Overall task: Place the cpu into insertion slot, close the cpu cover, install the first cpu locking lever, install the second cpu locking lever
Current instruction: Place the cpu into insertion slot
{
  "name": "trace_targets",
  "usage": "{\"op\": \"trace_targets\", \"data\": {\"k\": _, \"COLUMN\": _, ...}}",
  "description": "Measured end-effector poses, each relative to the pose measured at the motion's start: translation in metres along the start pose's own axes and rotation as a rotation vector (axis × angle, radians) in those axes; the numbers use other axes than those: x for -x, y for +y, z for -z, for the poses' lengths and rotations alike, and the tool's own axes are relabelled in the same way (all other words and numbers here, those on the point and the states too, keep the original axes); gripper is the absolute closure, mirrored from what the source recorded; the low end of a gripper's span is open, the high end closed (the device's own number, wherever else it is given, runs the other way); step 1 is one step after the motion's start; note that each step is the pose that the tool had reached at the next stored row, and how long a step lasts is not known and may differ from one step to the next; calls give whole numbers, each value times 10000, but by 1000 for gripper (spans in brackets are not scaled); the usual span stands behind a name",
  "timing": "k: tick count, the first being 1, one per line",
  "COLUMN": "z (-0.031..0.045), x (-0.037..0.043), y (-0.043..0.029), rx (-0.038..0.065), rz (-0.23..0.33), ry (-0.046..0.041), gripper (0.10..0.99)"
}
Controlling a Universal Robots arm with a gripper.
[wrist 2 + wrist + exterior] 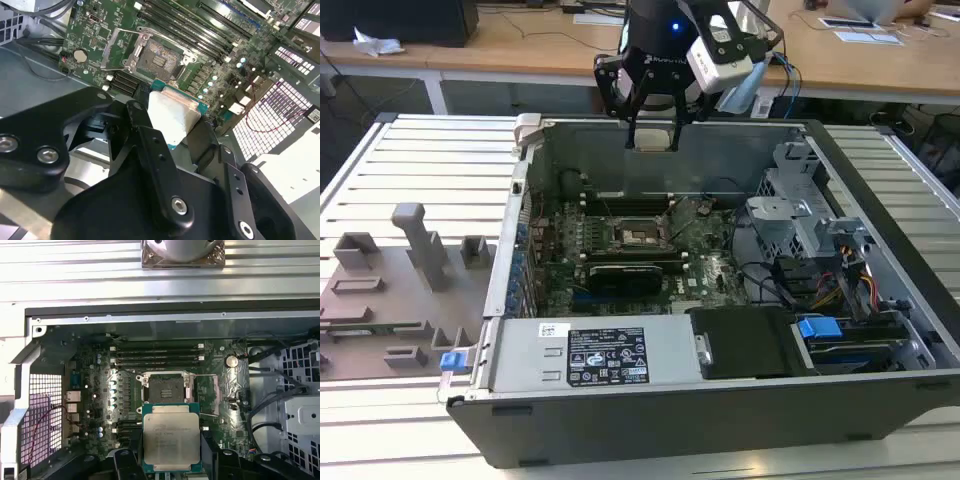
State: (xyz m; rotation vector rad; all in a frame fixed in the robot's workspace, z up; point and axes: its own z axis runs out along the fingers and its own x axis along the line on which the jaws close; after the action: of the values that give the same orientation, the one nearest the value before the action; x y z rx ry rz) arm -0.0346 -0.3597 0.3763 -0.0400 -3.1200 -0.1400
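I see the slatted metal surface (pixel 420 160) carrying an open computer case (pixel 650 420), which lies on its side across the middle and reaches toward the surface's edge on the exterior view's right. A grey plate of holders (pixel 390 300) lies on the surface near its edge on the exterior view's left, just beside the case.

The green motherboard (pixel 705 270) covers the case floor, and a black card (pixel 625 278) sits on it toward the near wall. My gripper (pixel 655 130) hangs above the case near its far wall. The jaws are pinching the cpu (pixel 171 436) by two opposite edges, and its grey metal top faces the camera in the first wrist view.

The cpu is in the air, well apart from the board. The insertion slot (pixel 165 388) sits about mid-board, between the long memory slots (pixel 157 355) and the black card. Its dark contact field is uncovered. In the second wrist view the cpu cover (pixel 109 48) stands swung up from one side of the slot, with the board visible through its window. I cannot tell how the locking levers lie.
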Motion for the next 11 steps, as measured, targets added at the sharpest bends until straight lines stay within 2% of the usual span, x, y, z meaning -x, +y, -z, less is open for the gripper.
{"op": "trace_targets", "data": {"k": 2, "z": -36, "x": 1, "y": -3, "rx": 1, "rz": 0, "ry": 0, "gripper": 541}}
{"op": "trace_targets", "data": {"k": 11, "z": -82, "x": 2, "y": -7, "rx": 0, "rz": 0, "ry": 0, "gripper": 541}}
